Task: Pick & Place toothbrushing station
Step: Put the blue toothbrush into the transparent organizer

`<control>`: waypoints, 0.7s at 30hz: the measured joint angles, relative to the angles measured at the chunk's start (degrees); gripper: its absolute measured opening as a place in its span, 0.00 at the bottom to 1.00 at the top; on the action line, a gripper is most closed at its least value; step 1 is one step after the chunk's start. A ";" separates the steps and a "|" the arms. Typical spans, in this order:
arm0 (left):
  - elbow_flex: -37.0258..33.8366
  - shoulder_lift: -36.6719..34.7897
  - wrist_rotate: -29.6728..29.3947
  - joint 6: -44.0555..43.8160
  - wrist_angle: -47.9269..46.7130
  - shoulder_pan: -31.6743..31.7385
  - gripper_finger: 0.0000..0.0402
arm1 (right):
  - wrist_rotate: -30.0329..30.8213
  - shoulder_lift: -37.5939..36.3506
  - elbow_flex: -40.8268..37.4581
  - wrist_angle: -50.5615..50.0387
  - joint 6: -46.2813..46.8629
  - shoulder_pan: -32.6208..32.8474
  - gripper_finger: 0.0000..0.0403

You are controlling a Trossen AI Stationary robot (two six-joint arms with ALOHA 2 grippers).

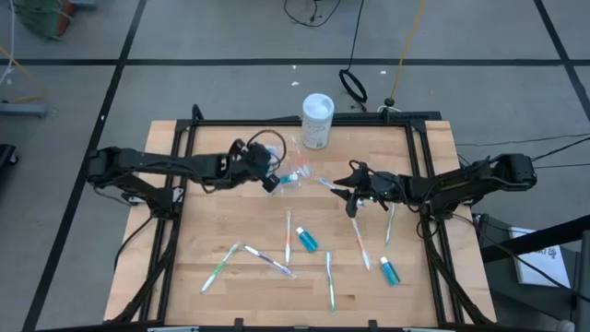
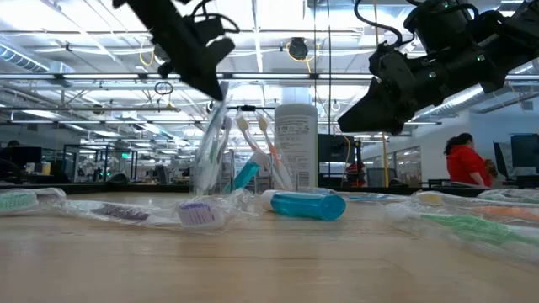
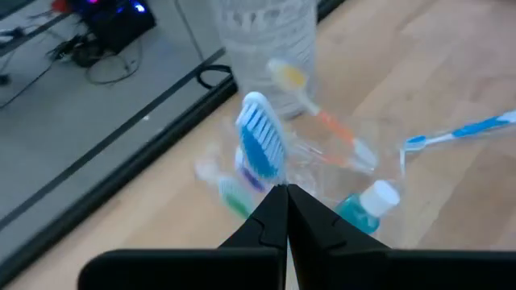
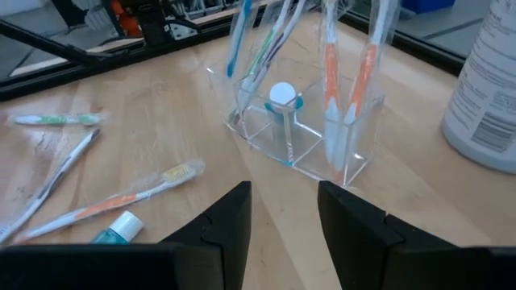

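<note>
The left arm reaches in from the table's left edge, stretched almost level toward the centre, and its gripper [image 1: 270, 182] hangs just above the clear plastic cup [image 4: 298, 133], which stands on the wooden table [image 1: 230, 221] in its far-centre part, just near of the white cylindrical container [image 1: 317, 121]. In the left wrist view its fingers [image 3: 274, 221] are pressed together on the handle of a blue-bristled toothbrush [image 3: 260, 147], which stands head-up over the cup. The cup has divided compartments: several wrapped toothbrushes lean upright in them, two orange-handled ones [image 4: 348, 80] on the side toward the white container, and a blue toothpaste tube [image 4: 282, 101] stands cap-up in the middle section. The right arm comes in from the table's right edge, bent slightly at the elbow, with its gripper [image 1: 353, 195] held low and to the right of the cup, pointing at it; its fingers [image 4: 230, 217] are spread apart with nothing between them. More toothbrushes lie scattered flat on the near half of the table, among them a green one [image 1: 219, 267] at the near left and an orange one [image 1: 360, 242] near the right gripper. Two further blue toothpaste tubes lie there as well, one [image 1: 306, 239] near the centre and one [image 1: 389, 269] toward the near right.
</note>
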 joint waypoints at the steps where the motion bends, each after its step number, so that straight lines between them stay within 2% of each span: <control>1: -1.77 0.00 -0.96 -1.59 1.35 -0.46 0.01 | 0.00 0.00 0.00 -0.02 0.57 0.00 0.33; 7: -9.32 0.04 -4.84 -7.37 6.61 -1.42 0.01 | 0.00 0.00 0.00 -0.20 3.34 0.00 0.33; 12: -9.80 0.02 0.72 -8.12 4.88 -0.11 0.03 | 0.04 0.00 0.00 0.50 3.25 0.00 0.33; 17: -9.80 0.02 2.56 -0.67 5.47 -0.45 0.03 | 0.09 -0.02 0.00 1.42 0.55 -0.02 0.33; 21: -9.80 0.02 2.47 5.24 5.50 -0.44 0.06 | 0.07 -0.02 0.00 1.51 -6.08 -0.31 0.33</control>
